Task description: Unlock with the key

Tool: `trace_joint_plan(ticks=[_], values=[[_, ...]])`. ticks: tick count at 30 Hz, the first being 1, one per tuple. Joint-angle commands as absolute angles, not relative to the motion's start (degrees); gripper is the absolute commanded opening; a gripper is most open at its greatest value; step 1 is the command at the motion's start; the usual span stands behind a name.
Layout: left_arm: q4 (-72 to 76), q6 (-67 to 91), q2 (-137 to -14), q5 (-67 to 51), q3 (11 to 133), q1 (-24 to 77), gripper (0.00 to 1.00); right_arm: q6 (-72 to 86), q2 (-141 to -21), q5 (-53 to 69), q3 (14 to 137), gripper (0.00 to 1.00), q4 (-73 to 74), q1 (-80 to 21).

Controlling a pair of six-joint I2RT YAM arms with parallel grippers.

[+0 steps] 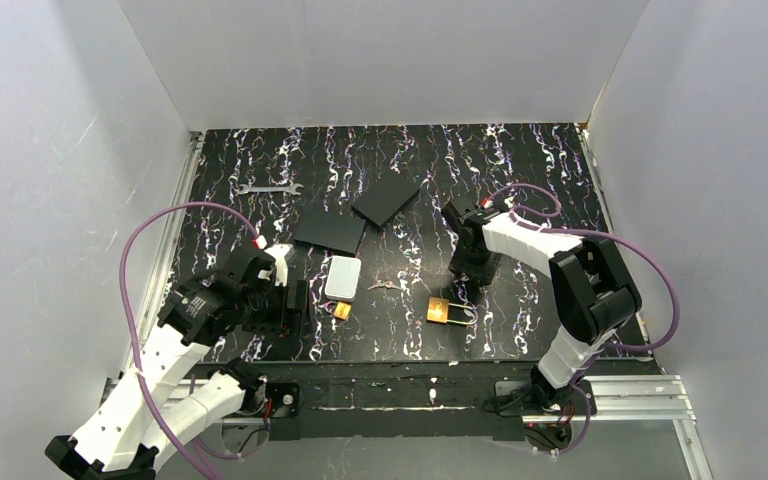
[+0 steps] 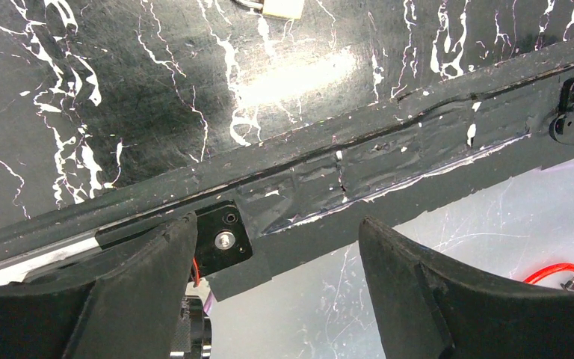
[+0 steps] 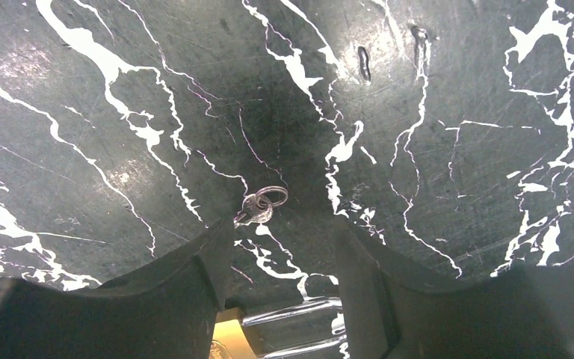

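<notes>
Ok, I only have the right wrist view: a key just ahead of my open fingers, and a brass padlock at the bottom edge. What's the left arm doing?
Observer: The left gripper is open and empty, pointed at the table's near edge.
Operator: Any other lock out there?
Observer: Yes, a smaller brass padlock lies beside the left gripper, just in front of a white box.

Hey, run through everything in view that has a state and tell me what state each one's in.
left gripper: fingers open, empty.
right gripper: fingers open, empty.
key: lying loose, in no lock, not held.
large padlock: lying flat, no key in it.
small padlock: lying flat, no key in it.
</notes>
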State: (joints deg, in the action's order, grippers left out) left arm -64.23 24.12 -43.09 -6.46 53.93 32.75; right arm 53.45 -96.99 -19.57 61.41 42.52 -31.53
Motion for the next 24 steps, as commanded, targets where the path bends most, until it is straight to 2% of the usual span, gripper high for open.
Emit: trace_joint_plan(ticks=[1, 5, 24], values=[[-64.4, 24.6, -43.3, -5.3, 53.5, 33.0, 0.77, 51.6, -98.1, -21.1, 64.3, 0.59, 41.2, -31.3], [-64.5, 24.7, -43.5, -5.1, 53.4, 33.0, 0.76, 50.8, -99.0, -21.0, 64.7, 0.57, 40.5, -30.9], [-64.6, 26.2, -44.2, -3.6, 52.9, 33.0, 0.75, 51.7, -101.3, -18.2, 60.8, 0.35, 37.0, -29.7]])
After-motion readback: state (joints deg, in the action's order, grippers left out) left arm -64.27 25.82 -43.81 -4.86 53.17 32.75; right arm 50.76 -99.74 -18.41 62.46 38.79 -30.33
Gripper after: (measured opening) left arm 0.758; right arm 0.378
